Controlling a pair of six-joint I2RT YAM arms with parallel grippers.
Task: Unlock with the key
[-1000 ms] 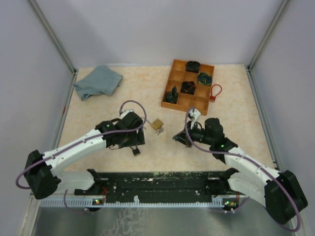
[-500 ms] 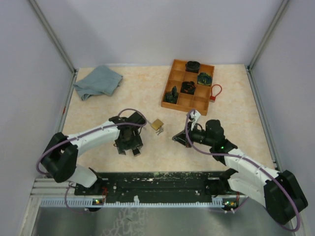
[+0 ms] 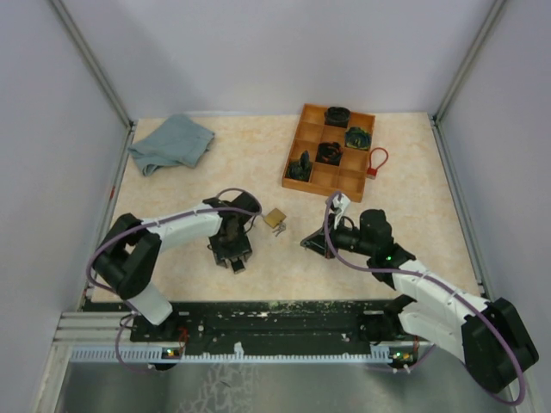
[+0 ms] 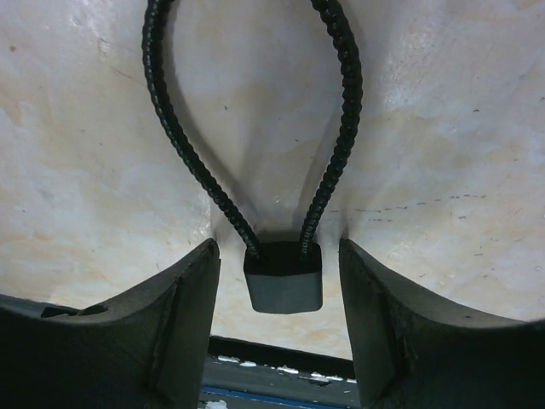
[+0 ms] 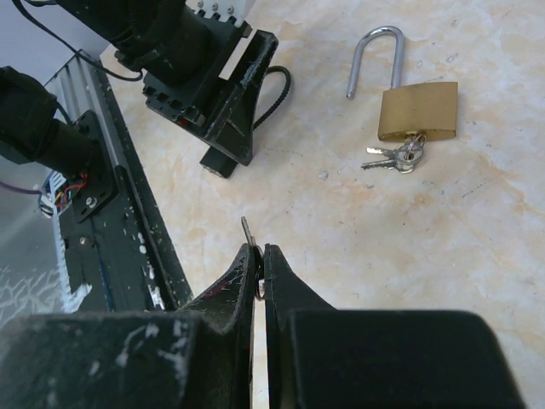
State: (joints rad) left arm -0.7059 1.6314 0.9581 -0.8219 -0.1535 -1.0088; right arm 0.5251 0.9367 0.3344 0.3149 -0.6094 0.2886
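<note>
Near the front of the pale marbled table, the left gripper points down over a black cable lock, a small dark block with a braided black cable loop running away from it. Its two dark fingers stand apart on either side of the block, close but with a slim gap at each side, so nothing is held there yet. Nearby on the right, the right gripper is pinched closed on a small silvery metal key, with only its tip poking out above the pads. Between the two arms and slightly beyond them lies a brass padlock with its own bunch of keys; its steel shackle looks sprung free on one side. The risks, as a judgement: the block sits loose on a smooth surface, so an uneven squeeze could shove or spin it away, and the springy loop may twist it. The key is tiny and shallowly held. If it is pressed off-line against a keyhole, which no view shows, it could pivot or drop.
</note>
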